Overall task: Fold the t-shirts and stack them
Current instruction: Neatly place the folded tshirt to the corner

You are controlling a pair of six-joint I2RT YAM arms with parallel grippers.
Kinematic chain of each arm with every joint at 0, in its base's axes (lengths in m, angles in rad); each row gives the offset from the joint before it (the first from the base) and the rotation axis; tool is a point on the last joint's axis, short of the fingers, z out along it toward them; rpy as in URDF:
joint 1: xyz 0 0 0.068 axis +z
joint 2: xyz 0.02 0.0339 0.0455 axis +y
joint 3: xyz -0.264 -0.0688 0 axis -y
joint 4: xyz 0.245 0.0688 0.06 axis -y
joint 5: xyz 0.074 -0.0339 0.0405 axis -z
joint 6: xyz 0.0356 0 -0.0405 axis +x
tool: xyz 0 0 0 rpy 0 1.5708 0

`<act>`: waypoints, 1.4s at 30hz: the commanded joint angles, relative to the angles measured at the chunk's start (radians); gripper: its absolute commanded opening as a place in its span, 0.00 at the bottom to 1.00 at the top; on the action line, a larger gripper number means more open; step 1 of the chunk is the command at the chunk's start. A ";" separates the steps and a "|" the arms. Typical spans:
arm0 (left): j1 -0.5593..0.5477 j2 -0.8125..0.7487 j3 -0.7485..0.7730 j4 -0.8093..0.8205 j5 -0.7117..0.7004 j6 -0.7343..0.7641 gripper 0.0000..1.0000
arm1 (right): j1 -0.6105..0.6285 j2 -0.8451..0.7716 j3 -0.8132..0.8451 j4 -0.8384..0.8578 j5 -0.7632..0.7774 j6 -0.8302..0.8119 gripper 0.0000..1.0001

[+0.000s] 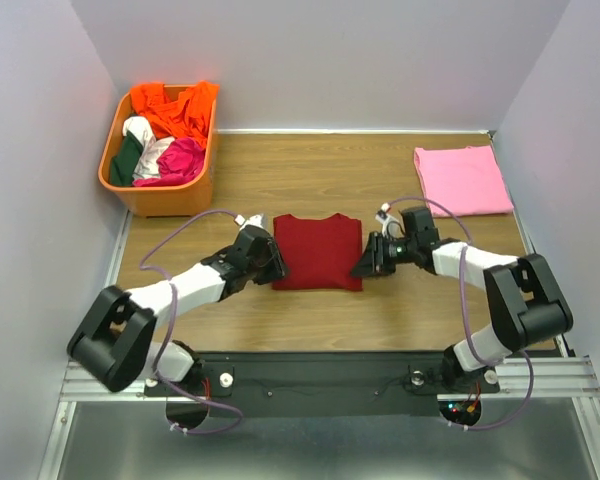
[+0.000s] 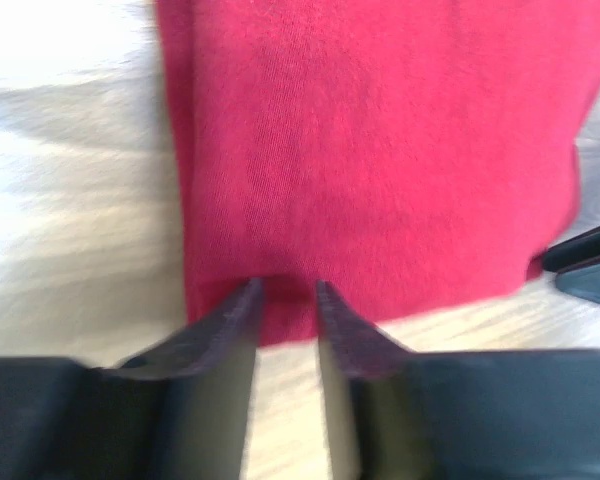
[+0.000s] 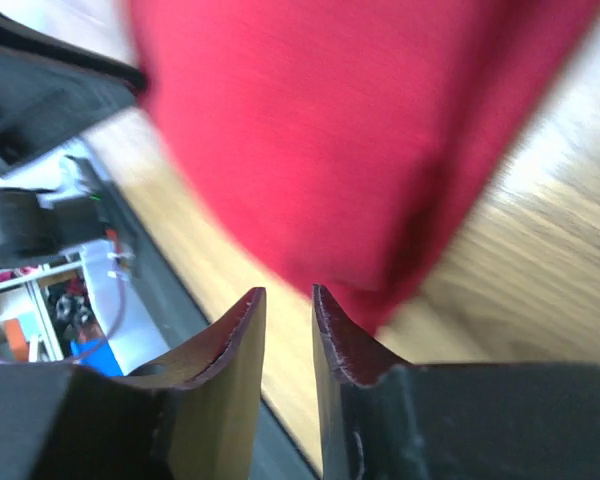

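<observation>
A dark red t-shirt [image 1: 318, 252] lies folded into a rectangle at the middle of the table. A pink t-shirt [image 1: 462, 180] lies folded flat at the back right. My left gripper [image 1: 277, 262] is at the red shirt's left edge. In the left wrist view the gripper [image 2: 290, 288] has its jaws a narrow gap apart, tips over the hem of the red shirt [image 2: 380, 150], with nothing pinched. My right gripper [image 1: 364, 262] is at the shirt's right edge. In the right wrist view the gripper [image 3: 285, 292] is also narrowly open and empty, just short of the red shirt [image 3: 320, 140].
An orange basket [image 1: 165, 198] with several crumpled garments stands at the back left. White walls close in the table on the left, back and right. A black rail [image 1: 320, 375] runs along the near edge.
</observation>
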 commanded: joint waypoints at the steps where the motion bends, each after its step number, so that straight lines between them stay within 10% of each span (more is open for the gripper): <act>1: 0.001 -0.179 0.039 -0.066 -0.099 0.000 0.46 | -0.001 -0.093 0.158 0.027 -0.053 0.061 0.32; 8: 0.107 -0.273 0.095 -0.198 -0.173 0.046 0.58 | 0.158 0.140 0.459 0.105 -0.093 0.121 0.33; 12: 0.193 -0.287 0.082 -0.234 -0.144 0.080 0.80 | 0.178 0.308 0.418 0.382 -0.132 0.262 0.32; 19: 0.196 -0.333 0.047 -0.192 -0.089 0.109 0.81 | 0.177 0.577 0.386 0.533 -0.155 0.259 0.31; 29: 0.134 -0.226 0.102 -0.083 0.054 0.068 0.81 | 0.177 0.358 0.458 0.302 -0.144 0.163 0.34; 42: 0.086 0.078 0.211 -0.004 0.053 0.045 0.28 | 0.187 0.273 0.202 0.340 -0.185 0.147 0.35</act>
